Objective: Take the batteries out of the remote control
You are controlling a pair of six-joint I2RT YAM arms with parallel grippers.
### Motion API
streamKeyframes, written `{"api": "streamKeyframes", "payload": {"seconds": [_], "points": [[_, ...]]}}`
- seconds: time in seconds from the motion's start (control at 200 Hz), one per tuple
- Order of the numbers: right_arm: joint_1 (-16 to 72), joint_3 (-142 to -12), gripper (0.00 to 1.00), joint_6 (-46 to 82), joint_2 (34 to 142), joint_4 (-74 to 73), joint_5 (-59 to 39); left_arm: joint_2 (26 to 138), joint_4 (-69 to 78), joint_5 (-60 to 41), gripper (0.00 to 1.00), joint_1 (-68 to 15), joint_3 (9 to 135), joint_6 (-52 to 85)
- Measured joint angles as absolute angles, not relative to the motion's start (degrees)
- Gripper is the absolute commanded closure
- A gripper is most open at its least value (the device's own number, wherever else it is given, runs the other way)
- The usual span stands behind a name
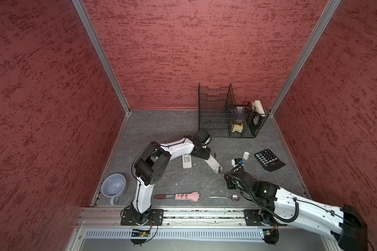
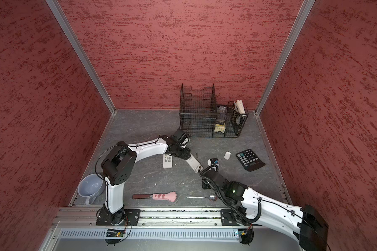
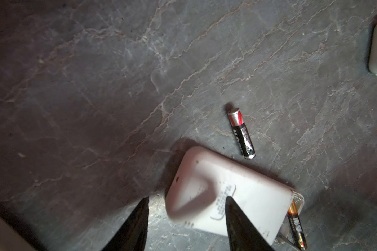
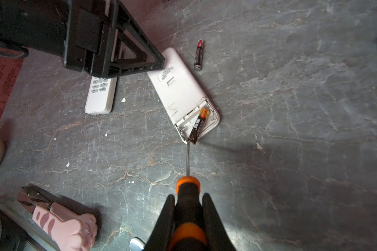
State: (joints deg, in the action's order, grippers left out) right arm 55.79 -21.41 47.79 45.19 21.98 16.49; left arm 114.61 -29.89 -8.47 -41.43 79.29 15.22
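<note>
A: Where were the batteries?

B: The remote control (image 4: 179,87) lay back-up mid-table with its cover off and bay open. One battery (image 4: 199,55) was out, loose on the table just beside the remote's far end. The other battery (image 4: 197,127) sat in the bay but cocked up, one end poking past the remote's end edge.

A: Grippers?

B: The right gripper (image 4: 188,196) was clamped on the screwdriver (image 4: 187,183), tip touching the raised battery's low end. The left gripper (image 3: 186,201) had its jaws apart at the remote's other end, one finger over the back and one off its side. It gripped nothing. I couldn't tell if it pressed down.

A: Progress?

B: My read: about half done on that remote. One was out, one was mid-pry and needed flicking clear. A second remote (image 4: 99,95) lay buttons-up beside it. Its bay was hidden, so unknown.

A: Surroundings?

B: Grey stone-look table (image 1: 161,130), scuffed, with white crumbs on it. A small white piece (image 1: 246,155) lay near a calculator (image 1: 269,160), maybe the cover. Wire rack (image 1: 213,113) at the back, mug (image 1: 113,184) front left. A paw-handled tool (image 1: 181,196) and a spoon (image 1: 225,197) lay along the front edge. Red textured walls (image 1: 183,54) on three sides.
</note>
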Motion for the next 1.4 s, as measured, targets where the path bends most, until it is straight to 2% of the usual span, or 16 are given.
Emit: {"api": "streamKeyframes", "payload": {"seconds": [0.306, 0.661, 0.932, 1.398], "points": [[55.79, -21.85, 1.00, 52.34, 40.51, 29.43, 20.93, 114.61, -29.85, -8.47, 0.44, -41.43, 79.29, 15.20], [55.79, -26.15, 1.00, 50.65, 46.65, 28.45, 21.91, 114.19, -29.52, -8.56, 0.47, -41.43, 78.67, 16.97], [55.79, -32.40, 1.00, 47.70, 49.36, 28.71, 22.31, 108.29, -31.27, -8.54, 0.48, -42.46, 75.50, 20.16], [53.39, -26.83, 1.00, 42.54, 48.07, 28.51, 20.62, 107.18, -31.46, -8.38, 0.48, -46.28, 73.54, 25.17]]}}
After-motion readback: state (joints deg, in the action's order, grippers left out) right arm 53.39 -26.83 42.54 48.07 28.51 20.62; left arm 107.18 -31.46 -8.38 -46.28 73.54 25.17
